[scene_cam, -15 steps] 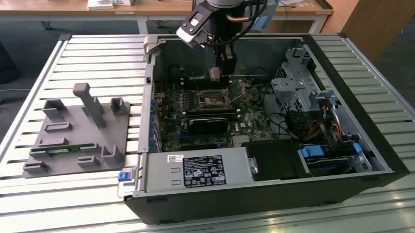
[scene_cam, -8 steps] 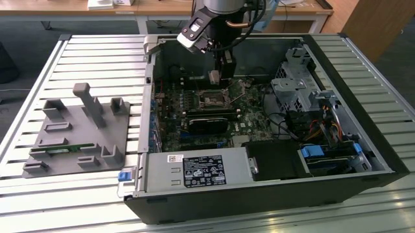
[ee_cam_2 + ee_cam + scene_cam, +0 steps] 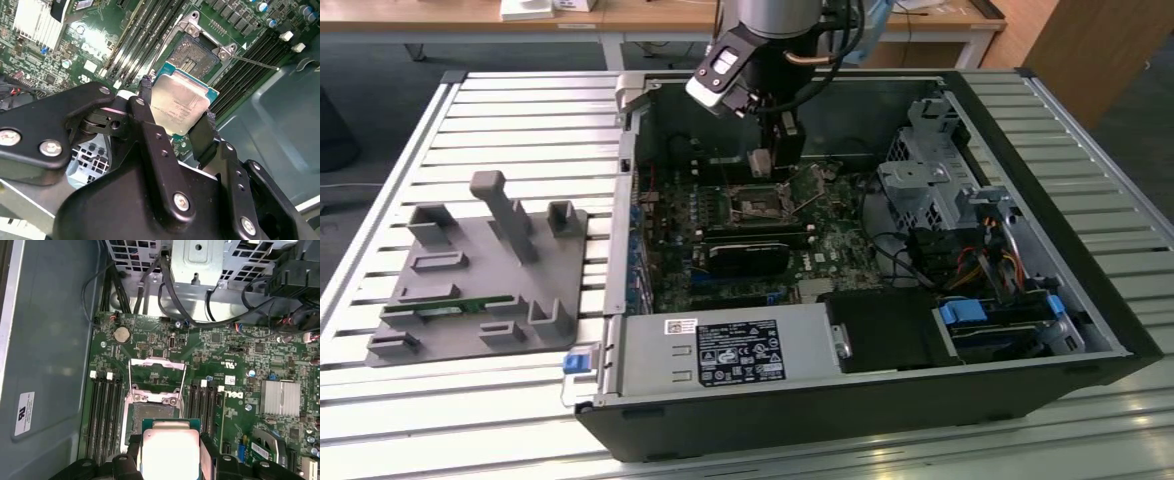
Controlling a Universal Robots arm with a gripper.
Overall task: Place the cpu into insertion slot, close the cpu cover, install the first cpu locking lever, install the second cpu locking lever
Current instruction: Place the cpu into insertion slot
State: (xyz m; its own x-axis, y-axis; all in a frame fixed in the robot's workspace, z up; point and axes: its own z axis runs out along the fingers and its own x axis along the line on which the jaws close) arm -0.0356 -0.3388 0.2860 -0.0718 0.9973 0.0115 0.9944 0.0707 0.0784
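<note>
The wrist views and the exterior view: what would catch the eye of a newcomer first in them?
In the second wrist view, the silver cpu, held in the shut gripper, hangs close to the open insertion slot, not yet in it. Next to the slot, the cpu cover stands flipped open in the first wrist view. In the exterior view, the open computer case lies on a slatted table.

Surroundings, as we are finding them

We are looking at an open computer case (image 3: 854, 420) lying on a slatted table (image 3: 520, 110), with a grey fixture plate (image 3: 467, 290) sitting beside it at the exterior view's left. In the first wrist view, a coin battery (image 3: 121, 334) and a finned heatsink (image 3: 279, 397) are sitting on the green board (image 3: 225, 345)
</note>
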